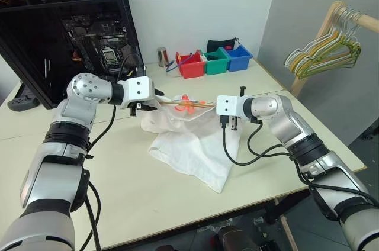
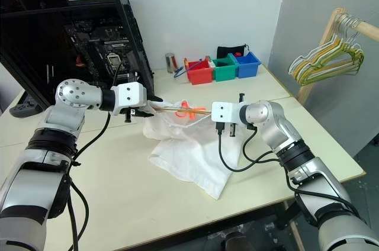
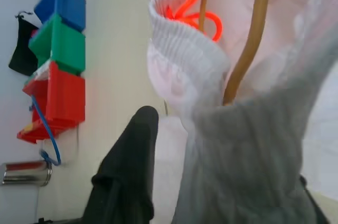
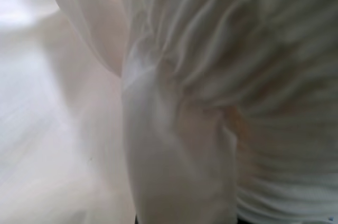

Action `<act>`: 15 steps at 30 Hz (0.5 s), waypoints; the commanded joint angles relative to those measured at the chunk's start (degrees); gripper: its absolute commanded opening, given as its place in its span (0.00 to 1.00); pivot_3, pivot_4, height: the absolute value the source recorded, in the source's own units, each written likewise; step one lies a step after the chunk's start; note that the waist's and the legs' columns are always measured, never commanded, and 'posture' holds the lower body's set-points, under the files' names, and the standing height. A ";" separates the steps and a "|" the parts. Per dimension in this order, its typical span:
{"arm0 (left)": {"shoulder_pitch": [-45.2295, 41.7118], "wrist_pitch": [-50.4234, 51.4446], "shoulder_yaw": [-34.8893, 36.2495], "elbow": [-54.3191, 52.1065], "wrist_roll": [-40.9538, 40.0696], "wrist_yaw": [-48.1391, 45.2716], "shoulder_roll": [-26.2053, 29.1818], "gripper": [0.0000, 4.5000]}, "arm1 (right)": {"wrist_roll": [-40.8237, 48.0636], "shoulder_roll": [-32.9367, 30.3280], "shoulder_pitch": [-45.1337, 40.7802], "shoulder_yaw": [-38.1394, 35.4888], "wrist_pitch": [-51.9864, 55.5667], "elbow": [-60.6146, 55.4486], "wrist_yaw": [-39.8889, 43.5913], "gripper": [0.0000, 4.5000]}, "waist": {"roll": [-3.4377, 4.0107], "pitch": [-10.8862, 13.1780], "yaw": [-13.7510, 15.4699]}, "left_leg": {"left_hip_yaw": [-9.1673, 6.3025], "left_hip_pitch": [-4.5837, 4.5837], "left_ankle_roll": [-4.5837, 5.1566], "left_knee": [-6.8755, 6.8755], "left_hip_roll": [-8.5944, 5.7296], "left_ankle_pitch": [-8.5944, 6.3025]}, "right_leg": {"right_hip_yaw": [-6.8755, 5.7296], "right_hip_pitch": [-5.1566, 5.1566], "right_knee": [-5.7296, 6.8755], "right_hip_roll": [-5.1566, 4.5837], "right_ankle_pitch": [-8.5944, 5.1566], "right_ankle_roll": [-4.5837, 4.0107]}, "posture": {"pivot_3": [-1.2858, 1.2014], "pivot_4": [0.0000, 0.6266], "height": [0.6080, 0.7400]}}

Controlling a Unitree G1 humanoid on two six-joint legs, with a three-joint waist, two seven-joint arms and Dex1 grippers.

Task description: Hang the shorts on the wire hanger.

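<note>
1. The shorts [image 1: 192, 144] lie bunched on the pale table [image 1: 136, 186] between the two arms, with the upper edge lifted off the tabletop and the rest trailing down toward the near edge.
2. The left gripper [image 1: 149, 104] is at one end of the lifted waistband. In the left wrist view one black finger [image 3: 132, 171] stands free beside the ribbed band, with a gap between it and the cloth, so the fingers look partly spread.
3. The wire hanger [image 1: 188, 103] runs from just past the left fingertips across to the right gripper [image 1: 212, 105], its tan wire threaded inside the waistband.
4. An orange-red drawstring [image 3: 195, 7] loops out of the band just beyond the left fingers.
5. The right gripper is pinched tight on the far end of the shorts; white folds press right up against its fingers in the right wrist view.
6. Well beyond both grippers stand red, green and blue bins [image 1: 216, 61] and a metal can [image 1: 161, 57]. A bunch of hangers [image 1: 325, 52] hangs on a wooden rack at the far right.
</note>
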 commanded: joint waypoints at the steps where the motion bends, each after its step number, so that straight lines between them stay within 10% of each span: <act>1: 0.09 4.44 3.65 -5.55 -4.58 -2.77 2.25 0.65 | 0.47 -0.11 -0.46 -1.66 0.96 -2.47 -0.10 0.00 | 0.00 0.00 -0.03 | -0.01 -0.01 0.00 0.00 0.00 0.00 | 0.00 0.00 0.00 0.00 0.00 0.00 | 0.46 0.00 1.00; 8: 4.90 18.86 7.58 -15.93 -10.50 -5.37 6.63 0.98 | 1.53 -1.73 2.92 -2.57 3.32 -6.19 0.85 0.00 | 0.00 0.00 -0.01 | -0.04 0.01 0.00 -0.01 0.04 0.00 | 0.05 0.00 0.00 0.01 0.00 0.00 | 0.47 0.00 1.00; 15: 10.59 26.77 10.45 -24.84 -12.31 -3.72 10.52 0.99 | 3.15 -1.85 6.91 -3.78 9.05 -11.66 1.54 0.00 | 0.00 0.00 0.08 | -0.05 0.01 0.00 0.00 0.02 0.00 | 0.08 0.02 0.00 0.01 -0.01 0.01 | 0.47 0.00 1.00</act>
